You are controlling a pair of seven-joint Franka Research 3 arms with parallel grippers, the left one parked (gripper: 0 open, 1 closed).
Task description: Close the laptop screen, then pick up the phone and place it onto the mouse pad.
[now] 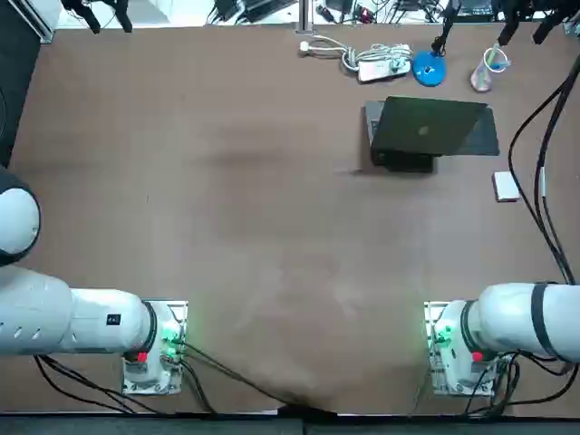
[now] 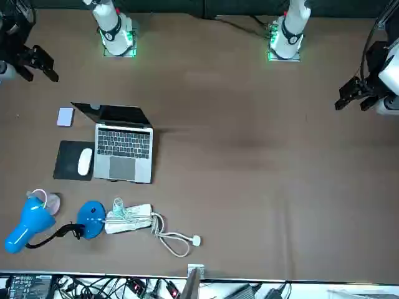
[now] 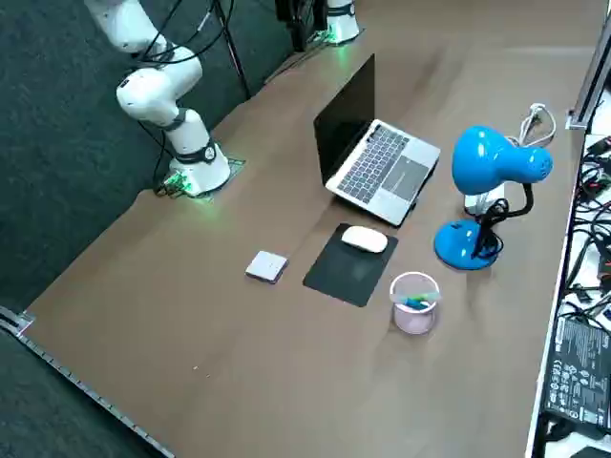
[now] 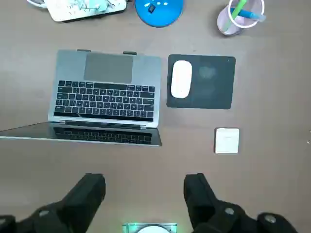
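Right gripper point(image 4: 143, 187): jaws spread wide, empty, held clear above the table point(image 4: 272, 194). Just beyond the jaws the laptop point(image 4: 107, 97) stands open, its screen edge toward them. The wrist view shows its keyboard, which the lid hides in the top view. The phone point(image 4: 227, 141) lies flat beyond one finger, beside the laptop and just short of the mouse pad point(image 4: 209, 90), which bears a mouse point(image 4: 181, 78). Farthest from the jaws: power strip point(image 4: 87, 7), blue lamp point(image 4: 159, 9), cup point(image 4: 238, 17).

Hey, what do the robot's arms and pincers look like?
Both arms are glossy white rounded segments; the right arm has a dark band and a base glowing green with a red button. Black cables run beside it. The right pincer, raised robot-side of the laptop, has two black blocky fingers, open.
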